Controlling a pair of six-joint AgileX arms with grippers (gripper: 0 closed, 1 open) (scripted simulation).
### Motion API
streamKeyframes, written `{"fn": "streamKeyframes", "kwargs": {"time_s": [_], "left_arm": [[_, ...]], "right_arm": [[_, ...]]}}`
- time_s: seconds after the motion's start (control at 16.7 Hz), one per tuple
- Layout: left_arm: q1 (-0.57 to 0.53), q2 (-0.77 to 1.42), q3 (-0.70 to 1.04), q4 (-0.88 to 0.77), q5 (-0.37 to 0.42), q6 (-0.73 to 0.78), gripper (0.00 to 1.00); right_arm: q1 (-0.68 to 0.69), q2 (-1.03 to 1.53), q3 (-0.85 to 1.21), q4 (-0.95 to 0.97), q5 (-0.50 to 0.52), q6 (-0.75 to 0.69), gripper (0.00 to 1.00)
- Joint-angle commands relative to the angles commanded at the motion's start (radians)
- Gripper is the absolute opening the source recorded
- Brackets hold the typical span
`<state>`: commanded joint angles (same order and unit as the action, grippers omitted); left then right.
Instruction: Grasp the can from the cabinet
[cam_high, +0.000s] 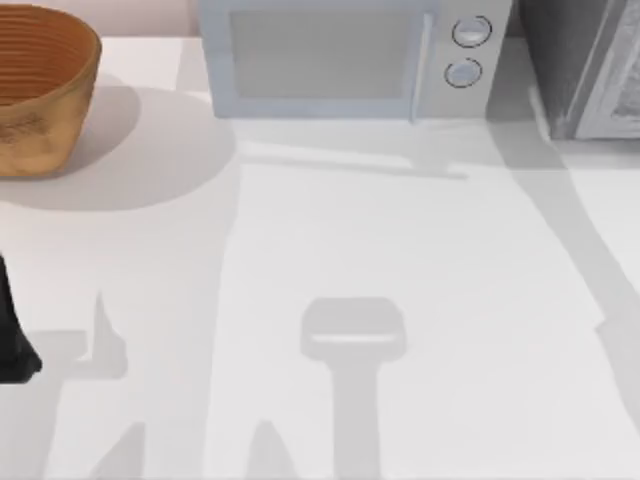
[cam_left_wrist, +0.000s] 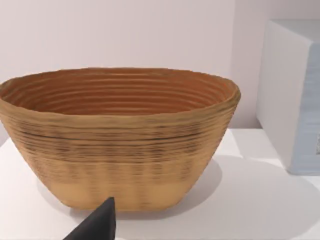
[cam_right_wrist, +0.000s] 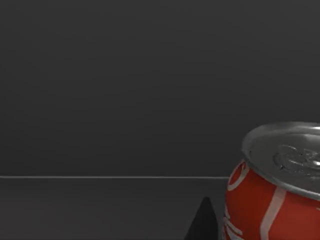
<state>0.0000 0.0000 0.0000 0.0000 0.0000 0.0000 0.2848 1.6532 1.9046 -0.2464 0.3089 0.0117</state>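
The can (cam_right_wrist: 272, 190) is red with white stripes and a silver top. It stands upright inside the dark cabinet (cam_right_wrist: 125, 90), close to the right wrist camera. A dark tip of my right gripper (cam_right_wrist: 202, 224) shows just beside the can; whether it touches the can I cannot tell. In the top view the grey cabinet (cam_high: 580, 70) stands at the table's back right corner. My left arm is parked at the left edge, with its gripper (cam_left_wrist: 97, 226) facing the basket.
A woven brown basket (cam_high: 40, 90) sits at the back left of the white table (cam_high: 400, 260). A pale microwave (cam_high: 340, 55) stands at the back middle, between the basket and the cabinet.
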Motion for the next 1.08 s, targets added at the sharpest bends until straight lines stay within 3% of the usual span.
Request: {"fn": "streamKeyframes", "kwargs": {"time_s": [0.3, 0.84, 1.08], "left_arm": [[0.0, 0.0, 0.0, 0.0, 0.0, 0.0, 1.0], [0.0, 0.0, 0.0, 0.0, 0.0, 0.0, 1.0], [0.0, 0.0, 0.0, 0.0, 0.0, 0.0, 1.0]], "right_arm": [[0.013, -0.015, -0.002, -0.014, 0.011, 0.001, 0.0], [0.266, -0.345, -0.025, -0.322, 0.259, 0.0, 0.0], [0.311, -0.4, -0.029, -0.374, 0.303, -0.001, 0.0]]}}
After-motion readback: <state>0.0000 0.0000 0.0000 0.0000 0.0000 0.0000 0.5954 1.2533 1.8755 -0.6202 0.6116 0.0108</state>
